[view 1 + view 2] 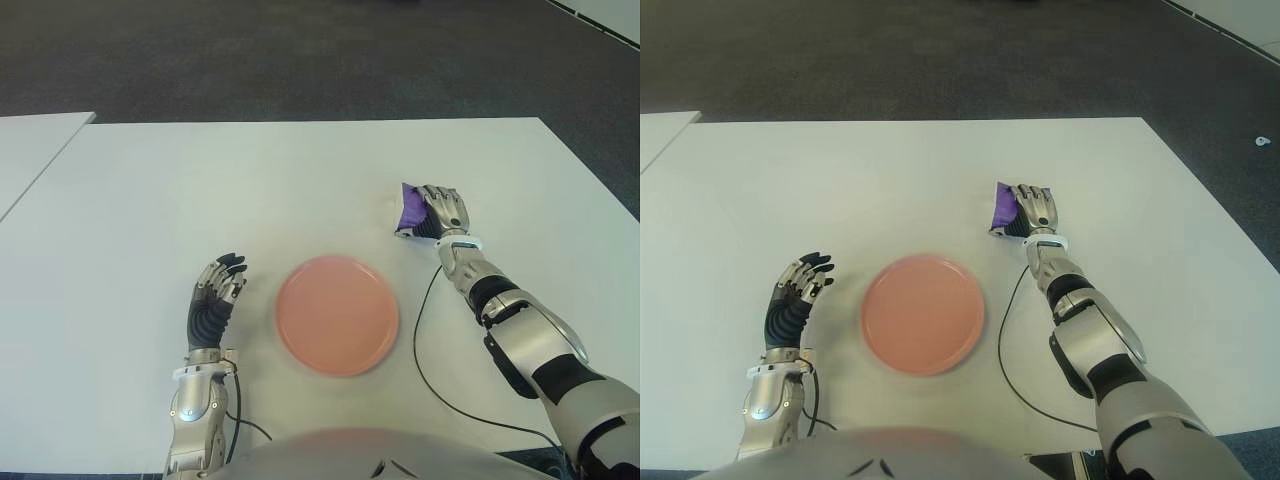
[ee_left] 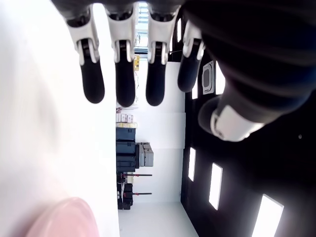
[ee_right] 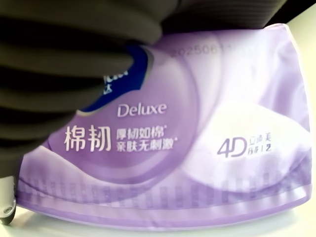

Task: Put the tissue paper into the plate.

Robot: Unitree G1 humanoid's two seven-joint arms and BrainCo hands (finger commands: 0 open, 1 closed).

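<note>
Right hand on the purple tissue pack, plate in the middle of the bench.

The right hand [image 1: 441, 212] lies over the tissue pack [image 1: 409, 212] with its fingers still mostly open, out toward the right edge of the white bench [image 1: 250, 180]. The pack sits on the bench, not in the pink plate [image 1: 337, 314], which is nearer the front edge. The pack's long side runs from near to far, tipped a little. The left hand [image 1: 217, 290] shows just left of the plate, fingers loose and holding nothing.
</note>
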